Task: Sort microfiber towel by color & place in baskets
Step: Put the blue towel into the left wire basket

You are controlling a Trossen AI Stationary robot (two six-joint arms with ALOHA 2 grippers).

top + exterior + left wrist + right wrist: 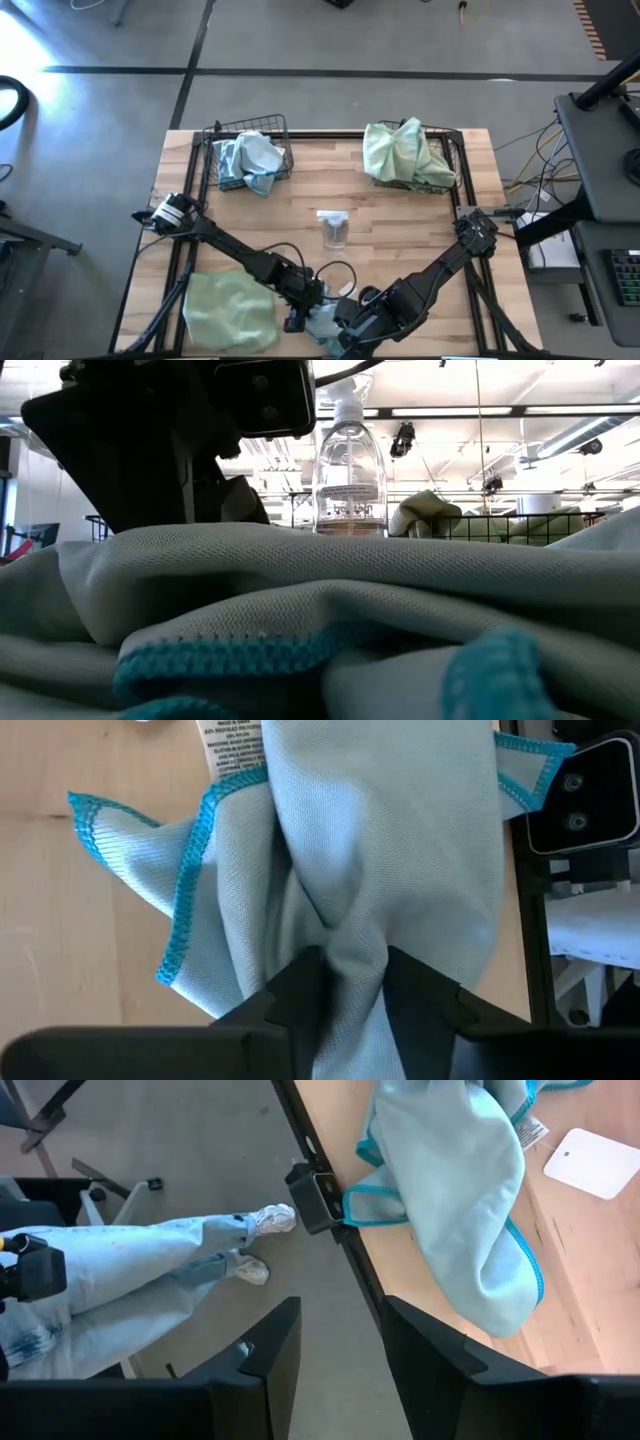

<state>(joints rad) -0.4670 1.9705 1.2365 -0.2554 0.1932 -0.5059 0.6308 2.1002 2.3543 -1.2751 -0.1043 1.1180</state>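
Note:
A light blue microfiber towel [322, 322] lies crumpled on the table near its front edge, with a white tag [235, 740] at its teal hem. My left gripper [352, 960] is down on it, shut on a ridge of the cloth. My right gripper [340, 1310] hangs open just right of it, above the table's near edge, holding nothing. A pale green towel [230, 310] lies flat at the near left. The far left basket [248, 160] holds blue towels. The far right basket [410, 155] holds green ones. My left gripper pinches a raised fold [350, 935] in the middle of the blue towel between its two fingers [300, 975]. The fingers come slanting down from above. The cloth bunches into creases at the fingertips, and the rest of the towel lies on the wood.
A clear bottle [333, 228] stands at the table's middle, between the baskets and the grippers. A black frame rail runs along the table's near edge [330, 1200]. A person's legs in jeans [150, 1270] show on the floor beyond that edge.

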